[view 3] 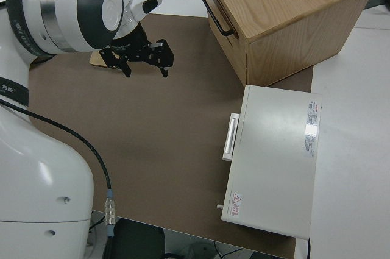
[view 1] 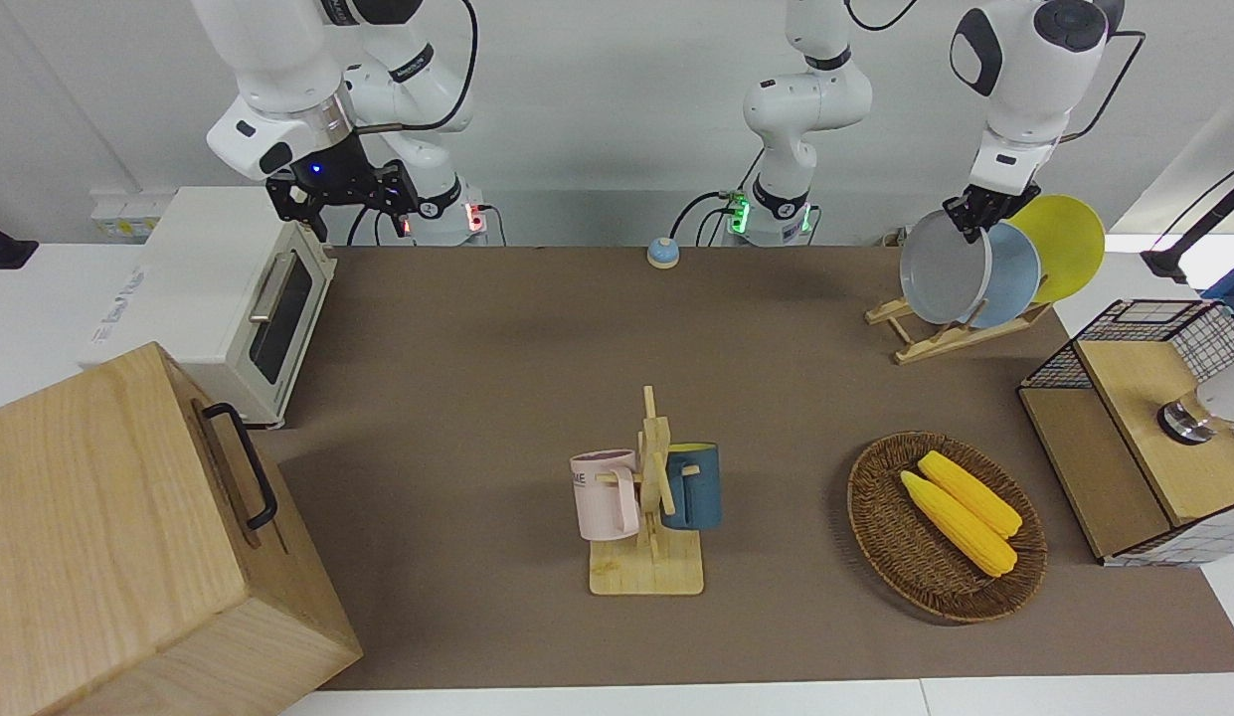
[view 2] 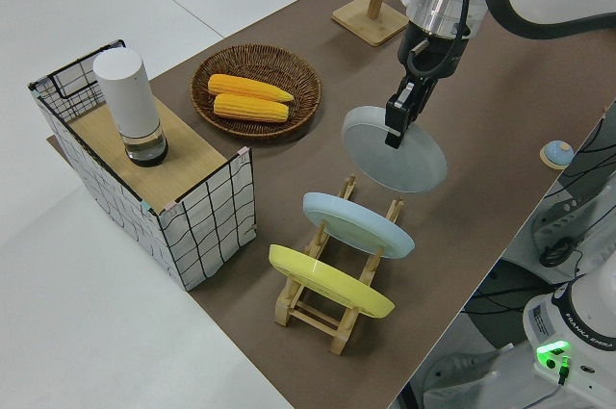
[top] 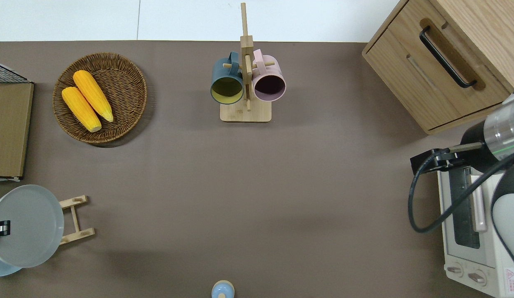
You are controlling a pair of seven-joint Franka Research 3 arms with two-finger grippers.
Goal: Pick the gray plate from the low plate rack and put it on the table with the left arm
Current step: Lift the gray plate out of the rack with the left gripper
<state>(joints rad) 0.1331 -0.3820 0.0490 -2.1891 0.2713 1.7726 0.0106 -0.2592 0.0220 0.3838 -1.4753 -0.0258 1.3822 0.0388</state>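
Note:
My left gripper [view 2: 397, 122] is shut on the rim of the gray plate [view 2: 397, 154], which hangs tilted in the air, lifted off the low plate rack [view 2: 329, 311]. From overhead, the gray plate [top: 29, 225] and left gripper [top: 0, 228] are over the rack [top: 76, 219], at the left arm's end of the table [top: 281, 186]. The front view shows the gray plate [view 1: 943, 268], the left gripper [view 1: 974, 221] and the rack [view 1: 933, 336]. My right gripper [view 3: 146, 63] is parked and open.
A light blue plate [view 2: 358, 224] and a yellow plate [view 2: 329, 281] still stand in the rack. Farther out are a wicker basket [top: 128, 74] with corn, a mug stand [top: 245, 111], a wire crate [view 1: 1134, 428], a wooden drawer box [top: 439, 70] and a toaster oven [top: 472, 231].

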